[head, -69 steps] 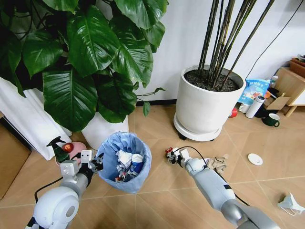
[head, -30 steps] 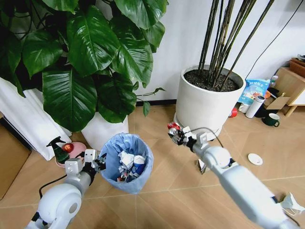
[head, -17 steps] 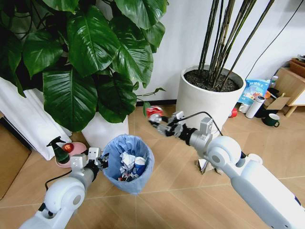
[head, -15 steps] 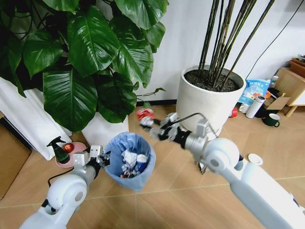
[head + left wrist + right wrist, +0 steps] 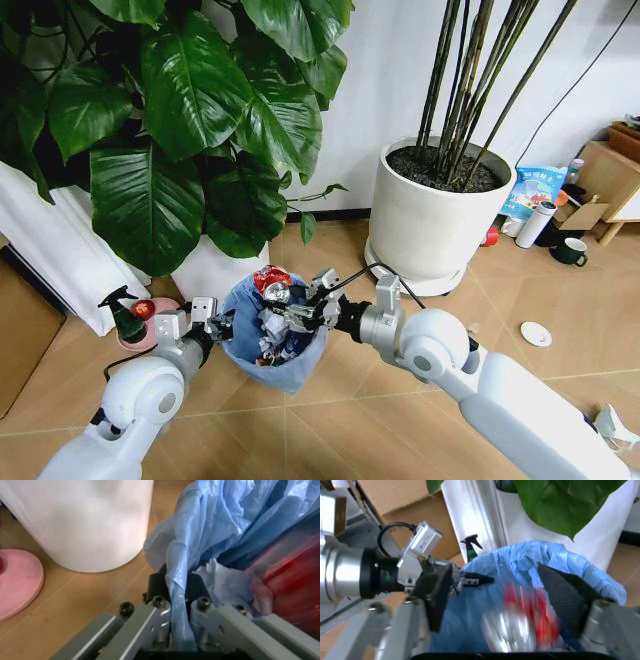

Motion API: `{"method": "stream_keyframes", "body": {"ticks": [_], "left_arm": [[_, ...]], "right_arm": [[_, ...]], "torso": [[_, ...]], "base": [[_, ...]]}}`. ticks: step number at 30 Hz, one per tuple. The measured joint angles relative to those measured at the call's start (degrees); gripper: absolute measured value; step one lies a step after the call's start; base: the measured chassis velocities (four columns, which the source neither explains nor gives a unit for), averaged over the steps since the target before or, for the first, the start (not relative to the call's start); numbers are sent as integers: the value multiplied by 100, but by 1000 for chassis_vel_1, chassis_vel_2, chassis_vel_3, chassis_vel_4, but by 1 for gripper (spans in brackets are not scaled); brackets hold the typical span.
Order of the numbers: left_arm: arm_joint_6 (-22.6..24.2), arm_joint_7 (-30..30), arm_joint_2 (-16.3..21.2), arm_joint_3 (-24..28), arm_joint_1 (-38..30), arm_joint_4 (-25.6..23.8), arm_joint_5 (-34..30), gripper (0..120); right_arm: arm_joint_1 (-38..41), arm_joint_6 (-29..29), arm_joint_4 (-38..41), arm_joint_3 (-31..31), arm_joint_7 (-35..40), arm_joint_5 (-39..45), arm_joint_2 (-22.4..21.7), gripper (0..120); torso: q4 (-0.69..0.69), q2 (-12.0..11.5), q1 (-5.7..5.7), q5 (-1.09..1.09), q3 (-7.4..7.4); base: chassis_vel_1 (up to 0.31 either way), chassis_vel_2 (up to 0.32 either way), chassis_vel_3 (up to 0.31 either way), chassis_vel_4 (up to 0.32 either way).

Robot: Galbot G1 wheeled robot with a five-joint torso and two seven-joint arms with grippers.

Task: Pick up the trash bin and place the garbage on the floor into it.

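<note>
Head view: the right gripper [image 5: 290,312] hangs over the trash bin [image 5: 268,335], a crushed red can [image 5: 270,281] at its tips. Left wrist view: the left gripper [image 5: 177,624] clamps the bin's bagged rim. Right wrist view: fingers spread (can apparently dropping). Drop-off step; next, more litter from the floor [image 5: 560,330].

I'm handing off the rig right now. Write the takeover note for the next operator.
Left pincer: shut on the rim of the small round bin lined with a crinkly light-blue plastic bag.
Right pincer: open over the bin's mouth, with a crushed red can between its spread fingers.
Done: bin gripped, several pieces already inside.
Left: small white lid and crumpled white paper on the tan chevron wood-look floor.
</note>
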Motion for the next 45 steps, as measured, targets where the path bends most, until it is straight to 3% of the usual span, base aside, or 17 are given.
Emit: {"method": "stream_keyframes", "body": {"ticks": [6,10,16,20,32,45], "left_arm": [[0,6,-20,-14,34,-14,24,0],[-2,14,-27,-79,93,-20,62,0],[-10,33,-52,-168,189,-44,122,0],[-25,69,-119,-226,265,-83,208,0],[-42,73,-152,-280,386,-201,233,0],[-44,75,-155,-293,467,-308,234,0]], "right_arm": [[-21,73,-56,23,-13,-145,6,91],[-81,109,-12,218,113,-230,6,99],[-322,93,17,677,421,-403,-42,100],[-870,102,-185,1474,700,-927,-118,100],[-2331,203,-424,3206,340,-1779,-145,100],[-2864,316,-537,3770,154,-1988,-9,100]], "torso": [[0,0,0,0,0],[0,0,0,0,0],[0,0,0,0,0],[-1,0,0,1,0],[-1,0,-1,2,-1],[0,0,-1,-1,0]], "base": [[0,0,0,0],[0,0,0,0],[0,0,0,0],[0,0,0,0],[0,0,0,0],[-85,-80,83,84]]}}
